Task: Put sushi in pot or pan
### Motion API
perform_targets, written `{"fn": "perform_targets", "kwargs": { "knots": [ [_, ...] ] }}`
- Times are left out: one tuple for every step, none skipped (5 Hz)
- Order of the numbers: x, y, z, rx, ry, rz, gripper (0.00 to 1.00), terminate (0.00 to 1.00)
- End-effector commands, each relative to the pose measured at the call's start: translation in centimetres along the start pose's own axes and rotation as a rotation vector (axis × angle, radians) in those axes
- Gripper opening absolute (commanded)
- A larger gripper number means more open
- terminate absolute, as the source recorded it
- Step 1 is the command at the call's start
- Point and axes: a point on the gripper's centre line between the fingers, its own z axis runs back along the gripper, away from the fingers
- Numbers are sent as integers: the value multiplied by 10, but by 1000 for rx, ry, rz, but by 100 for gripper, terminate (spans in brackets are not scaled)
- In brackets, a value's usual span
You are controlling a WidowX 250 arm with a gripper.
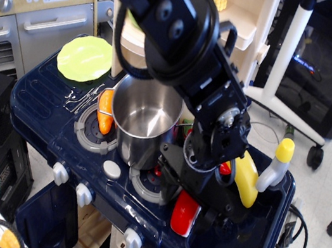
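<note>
In the single view, the black robot arm reaches down from the upper left, and its gripper (195,196) hangs low over the near right of the toy stove, right above the sushi (184,216); the wrist hides the fingertips, so I cannot tell whether they are spread, pressed together or already pinching the piece. The sushi lies on the dark blue stove top (41,102), just right of the near burner (147,187), with only its near end, red top on a white base, showing below the gripper. The pot (145,119) stands upright and empty on the stove, to the left of and beyond the sushi, its mouth partly crossed by the arm. To do this step well, I judge the fingers should close across the sushi's narrow sides, low toward the white base because the glossy top may slip, then lift straight up high enough to clear the tall rim before moving left and far over the opening. Counted: one sushi, one pot, two burners, three white knobs (83,194) along the near edge, one orange vegetable (105,111) touching the pot's left side, one yellow-green plate (84,57) at the far left, one yellow banana-like piece (246,178) beside the toy faucet (276,164) at the right.
</note>
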Motion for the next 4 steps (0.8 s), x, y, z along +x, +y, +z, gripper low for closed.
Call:
{"fn": "perform_targets", "kwargs": {
  "knots": [
    [-3, -9, 31, -20, 28, 63, 0, 0],
    [-5, 8, 73, -4, 94, 66, 0, 0],
    [9, 36, 103, 15, 154, 10, 0, 0],
    [25, 65, 114, 24, 153, -51, 0, 0]
  ]
}}
